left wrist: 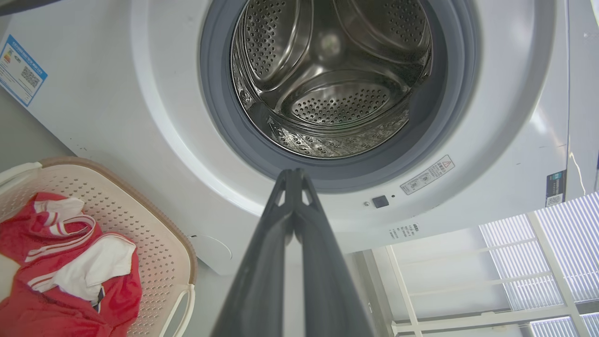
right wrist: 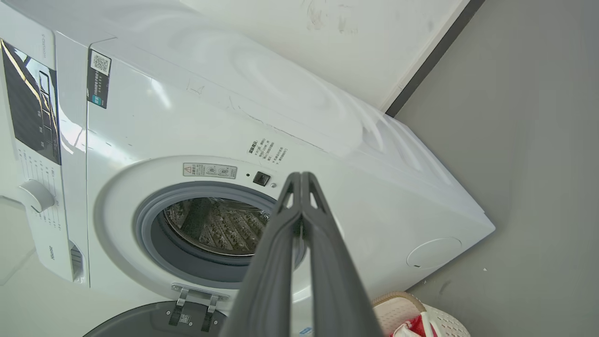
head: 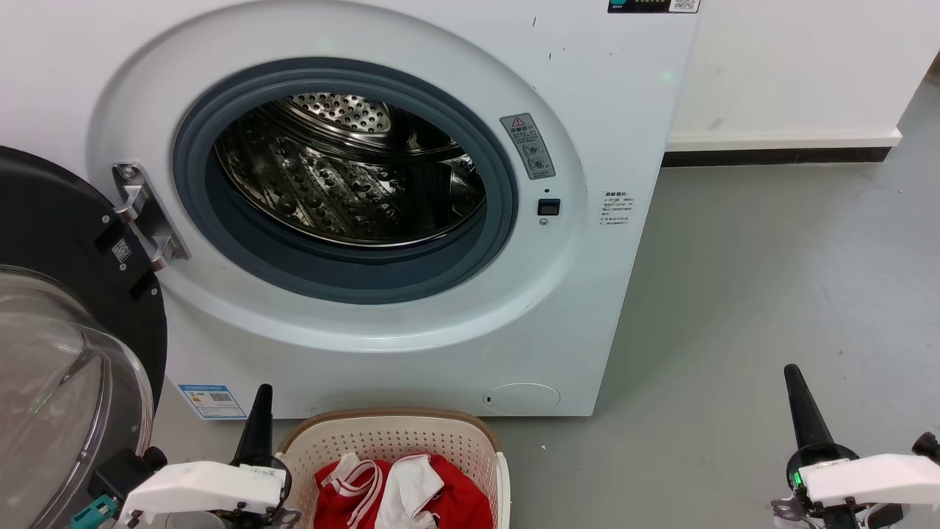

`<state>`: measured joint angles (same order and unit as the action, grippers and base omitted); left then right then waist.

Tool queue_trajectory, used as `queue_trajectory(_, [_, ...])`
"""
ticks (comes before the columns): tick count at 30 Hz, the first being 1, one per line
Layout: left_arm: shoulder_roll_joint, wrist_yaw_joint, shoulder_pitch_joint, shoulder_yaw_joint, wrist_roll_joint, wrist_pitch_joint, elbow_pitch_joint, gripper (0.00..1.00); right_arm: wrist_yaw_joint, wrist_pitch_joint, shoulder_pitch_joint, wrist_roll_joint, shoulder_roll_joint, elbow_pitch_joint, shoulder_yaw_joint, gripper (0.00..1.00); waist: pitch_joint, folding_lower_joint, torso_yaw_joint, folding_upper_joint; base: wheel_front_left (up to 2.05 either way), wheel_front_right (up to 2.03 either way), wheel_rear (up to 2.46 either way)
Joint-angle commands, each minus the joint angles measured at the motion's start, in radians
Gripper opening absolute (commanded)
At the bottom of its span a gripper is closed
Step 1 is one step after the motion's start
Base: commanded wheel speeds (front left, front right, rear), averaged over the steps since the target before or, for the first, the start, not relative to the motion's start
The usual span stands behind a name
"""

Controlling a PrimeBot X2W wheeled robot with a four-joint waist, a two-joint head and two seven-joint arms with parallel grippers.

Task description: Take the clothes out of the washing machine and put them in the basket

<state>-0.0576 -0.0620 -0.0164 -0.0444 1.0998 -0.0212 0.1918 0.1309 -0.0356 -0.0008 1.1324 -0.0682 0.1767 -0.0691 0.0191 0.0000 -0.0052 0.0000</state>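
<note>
Shows the clothes [head: 400,488] bunched inside the basket [head: 389,416], at 6 o'clock below the washing machine [head: 602,110] porthole, with no fabric visible in the drum [head: 345,176]. Puts them at 4 o'clock from the left jaws, just beside, and well apart from the right jaws. Finds both jaws pressed together, empty. Seems finished; probably needs no further grasp.
</note>
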Motion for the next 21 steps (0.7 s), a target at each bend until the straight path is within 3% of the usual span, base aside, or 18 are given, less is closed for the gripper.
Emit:
queue_trajectory(1, [-0.006,-0.008,-0.026,-0.007,0.030,0.006,-0.004,0.00,0.000,0.006,-0.025,0.029,-0.007,-0.001,-0.002,0.00,-0.001,0.0000,0.000,0.0000,0.00,0.00,0.00])
queue_trajectory(21, [-0.005,-0.035,-0.057,-0.028,0.231,0.056,0.020,0.00,0.000,0.056,-0.062,0.223,-0.006,0.028,-0.008,0.00,-0.008,0.0000,0.002,0.0000,0.00,0.00,0.00])
